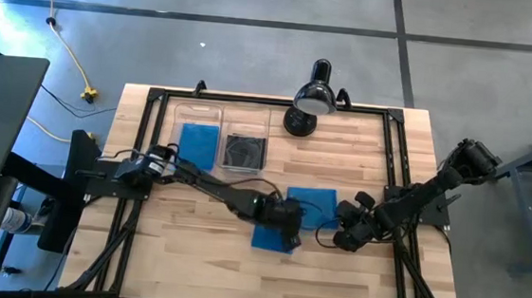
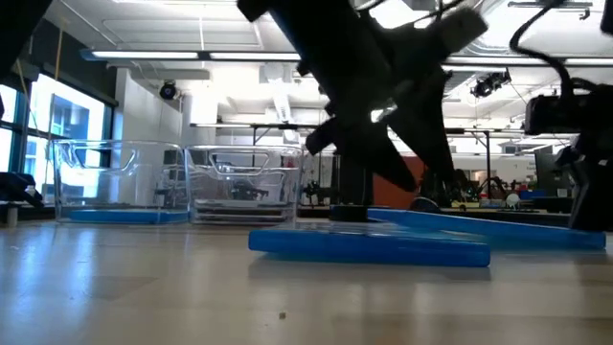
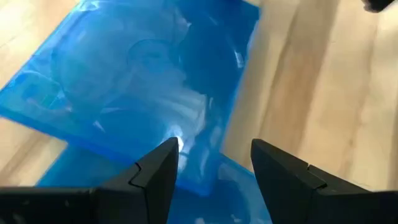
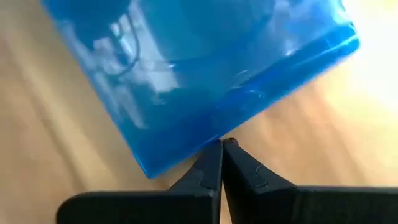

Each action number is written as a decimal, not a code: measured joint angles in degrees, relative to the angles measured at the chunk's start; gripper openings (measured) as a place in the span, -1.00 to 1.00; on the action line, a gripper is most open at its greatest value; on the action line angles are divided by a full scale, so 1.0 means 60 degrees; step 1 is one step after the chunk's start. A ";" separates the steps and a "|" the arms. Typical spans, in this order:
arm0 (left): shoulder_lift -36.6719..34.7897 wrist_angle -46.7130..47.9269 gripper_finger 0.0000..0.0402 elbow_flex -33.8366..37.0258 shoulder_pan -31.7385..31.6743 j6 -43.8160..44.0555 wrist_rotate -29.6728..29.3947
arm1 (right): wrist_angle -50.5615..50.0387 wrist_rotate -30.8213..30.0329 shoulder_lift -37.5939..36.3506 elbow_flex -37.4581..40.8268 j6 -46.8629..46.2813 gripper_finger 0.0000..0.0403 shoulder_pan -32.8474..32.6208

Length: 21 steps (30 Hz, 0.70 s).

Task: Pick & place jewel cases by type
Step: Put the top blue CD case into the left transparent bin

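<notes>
We note the table (image 1: 190, 267) carries two clear bins (image 1: 222, 131) at its far side, one with a blue jewel case (image 1: 198, 145) inside, the other with a dark case (image 1: 245, 151). Two more blue cases (image 1: 311, 208) lie overlapped near the table's middle. We judge the step to be the pick-up of a blue case for the blue bin. The left gripper (image 3: 214, 165) reaches across, tilted down over the overlapping edges, fingers apart with nothing between them. The right gripper (image 4: 222, 152) rests with its tips at the cases' edge, fingers pressed together. Next, the left fingers must straddle one edge and close.
</notes>
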<state>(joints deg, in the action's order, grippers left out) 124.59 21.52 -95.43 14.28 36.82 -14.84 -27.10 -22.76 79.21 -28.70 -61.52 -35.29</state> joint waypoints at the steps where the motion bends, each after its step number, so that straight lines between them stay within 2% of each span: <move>1: -0.0031 0.0050 -0.02 -0.0002 0.0102 0.0026 -0.0141 | 0.0047 0.0072 0.0005 -0.0068 0.0015 -1.00 -0.0044; 9: 0.0008 0.0373 -0.02 0.0027 0.0653 0.0088 -0.0467 | 0.0302 0.0349 0.0260 -0.0723 0.0335 -1.00 -0.0308; 17: -0.0132 0.1062 -0.02 0.0047 0.1139 -0.0182 -0.1530 | 0.0000 0.0482 0.0402 -0.0812 0.0173 -1.00 -0.0364; 21: -0.0367 0.1504 -0.02 0.0052 0.1451 -0.0431 -0.2029 | -0.0631 0.0497 0.0398 -0.1333 0.0022 -1.00 -0.0702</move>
<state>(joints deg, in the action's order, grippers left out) 122.39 30.54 -95.12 22.99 34.23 -27.01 -30.88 -19.78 81.60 -36.70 -61.38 -39.51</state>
